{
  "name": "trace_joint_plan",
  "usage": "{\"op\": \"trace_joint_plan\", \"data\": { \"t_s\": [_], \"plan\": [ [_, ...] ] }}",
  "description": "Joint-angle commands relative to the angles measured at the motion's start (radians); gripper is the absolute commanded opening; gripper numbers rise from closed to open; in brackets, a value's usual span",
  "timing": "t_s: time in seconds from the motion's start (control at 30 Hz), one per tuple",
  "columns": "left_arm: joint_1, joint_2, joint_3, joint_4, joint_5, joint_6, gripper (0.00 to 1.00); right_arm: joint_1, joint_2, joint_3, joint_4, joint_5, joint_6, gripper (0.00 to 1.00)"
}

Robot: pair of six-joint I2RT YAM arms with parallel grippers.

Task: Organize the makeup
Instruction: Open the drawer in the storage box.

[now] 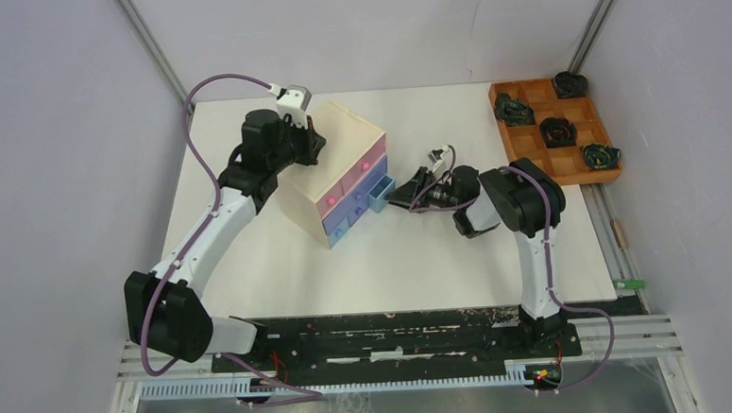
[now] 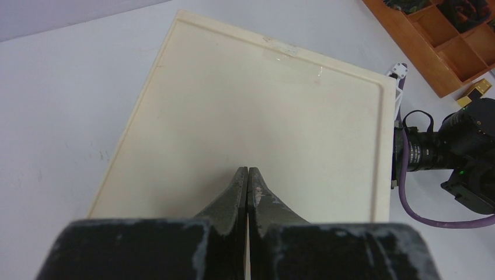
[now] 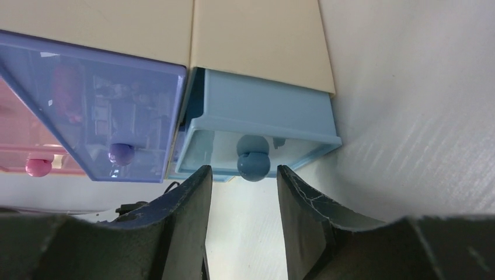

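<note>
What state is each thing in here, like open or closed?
Blue drawer: pulled partly out.
Pink drawers: closed.
Left gripper: shut, above the chest top.
Right gripper: open, fingers flanking the blue drawer's knob.
Wooden tray: four compartments hold dark coils, the others bare.

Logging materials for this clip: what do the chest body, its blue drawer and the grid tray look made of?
Chest body: pale wood or painted board, matte; smooth cream top with an edge groove, no clear grain.
Blue drawer: probably plastic, glossy; the front looks translucent, with a moulded ball knob.
Grid tray: orange-brown wood, likely; thin slat dividers, slight sheen.
</note>
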Motion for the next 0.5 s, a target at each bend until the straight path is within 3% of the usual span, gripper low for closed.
{"op": "trace_joint_plan", "data": {
  "t_s": [0.0, 0.23, 0.47],
  "plan": [
    [0.0, 0.088, -0.076, -0.3, -0.051, 0.026, 0.03, -0.001, 0.01, 0.04, 0.12, -0.042, 0.036, 0.51],
    [0.0, 0.087, -0.084, -0.304, -0.054, 0.027, 0.03, -0.002, 0.041, 0.049, 0.135, -0.035, 0.047, 0.44],
    [0.0, 0.086, -0.091, -0.303, -0.057, 0.028, 0.03, -0.001, 0.065, 0.04, 0.186, -0.034, 0.07, 0.25]
  ]
}}
